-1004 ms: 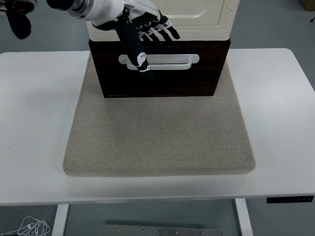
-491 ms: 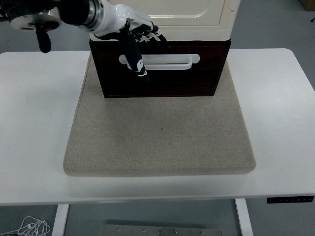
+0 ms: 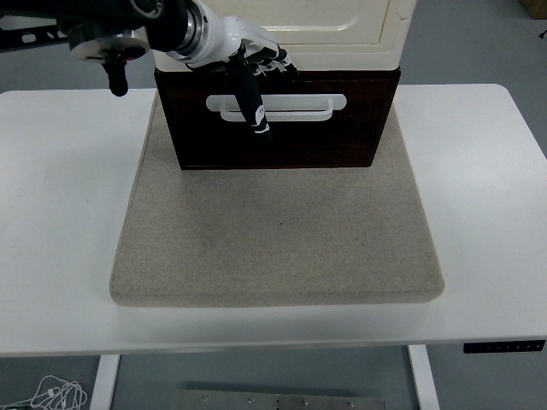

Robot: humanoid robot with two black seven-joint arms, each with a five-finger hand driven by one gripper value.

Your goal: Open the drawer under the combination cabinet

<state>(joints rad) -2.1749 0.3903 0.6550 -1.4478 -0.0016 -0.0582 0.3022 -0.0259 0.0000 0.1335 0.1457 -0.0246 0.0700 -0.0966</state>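
The dark brown drawer [image 3: 342, 137] sits under the cream cabinet [image 3: 342, 34] at the back of the grey mat [image 3: 273, 231]. Its front is flush and carries a white bar handle [image 3: 308, 104]. My left hand [image 3: 255, 85] comes in from the upper left and moves in front of the drawer front. Its black fingers [image 3: 278, 65] are bent at the seam between cabinet and drawer. The thumb [image 3: 256, 115] hangs straight down across the left part of the handle without wrapping it. Nothing is visibly held. No right arm shows.
The mat lies on a white table [image 3: 60, 213]. The left forearm and a black joint [image 3: 115, 51] hang over the table's back left, beside the cabinet. Grey floor shows behind the table.
The left arm has come further in from the left. The fingers, bent much as before, are now a little lower, at the drawer's top edge. The drawer has not moved.
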